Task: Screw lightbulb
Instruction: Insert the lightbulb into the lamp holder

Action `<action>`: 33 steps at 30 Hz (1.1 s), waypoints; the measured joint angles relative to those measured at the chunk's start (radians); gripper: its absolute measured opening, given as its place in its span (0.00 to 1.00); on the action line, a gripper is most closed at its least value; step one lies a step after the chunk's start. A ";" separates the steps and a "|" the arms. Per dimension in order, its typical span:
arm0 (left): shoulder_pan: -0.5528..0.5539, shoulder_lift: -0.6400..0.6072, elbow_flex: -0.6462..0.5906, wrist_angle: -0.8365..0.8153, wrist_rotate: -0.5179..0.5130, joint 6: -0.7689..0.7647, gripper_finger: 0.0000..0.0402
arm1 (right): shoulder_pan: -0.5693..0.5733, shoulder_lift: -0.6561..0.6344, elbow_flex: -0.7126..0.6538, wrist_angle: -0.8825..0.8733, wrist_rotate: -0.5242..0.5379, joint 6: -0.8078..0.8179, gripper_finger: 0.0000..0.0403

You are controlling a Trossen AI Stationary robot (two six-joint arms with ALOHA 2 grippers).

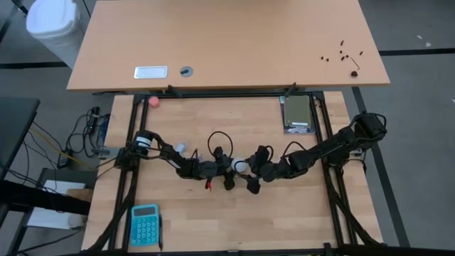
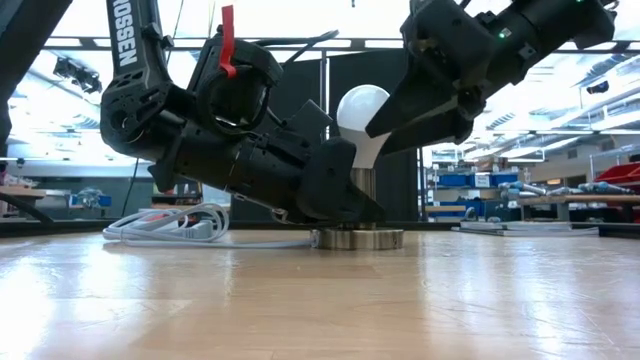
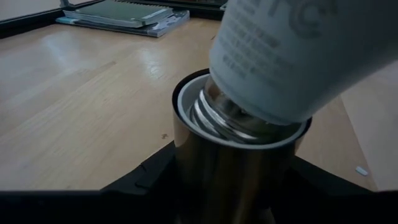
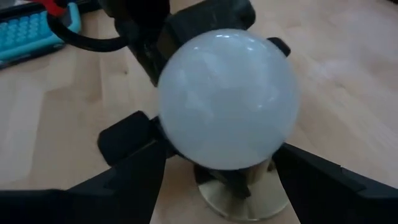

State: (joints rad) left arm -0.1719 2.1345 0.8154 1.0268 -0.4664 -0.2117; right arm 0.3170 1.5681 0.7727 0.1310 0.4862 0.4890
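At the middle of the tabletop (image 1: 284,220), the lightbulb (image 2: 362,120) sits tilted with its threaded base in the metal socket (image 2: 358,236). The left end effector (image 2: 335,195) is clamped on the socket's barrel. The right end effector (image 4: 217,168) has its fingers (image 4: 134,155) closed on the lightbulb's frosted globe.
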 joint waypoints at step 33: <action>0.000 0.000 0.000 0.019 0.000 0.020 0.51 | -0.177 0.000 0.132 -0.117 -0.235 -0.282 0.77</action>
State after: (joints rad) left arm -0.1719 2.1345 0.8154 1.0454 -0.4667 -0.1913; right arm 0.1396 1.5684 0.9047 0.0143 0.2512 0.2070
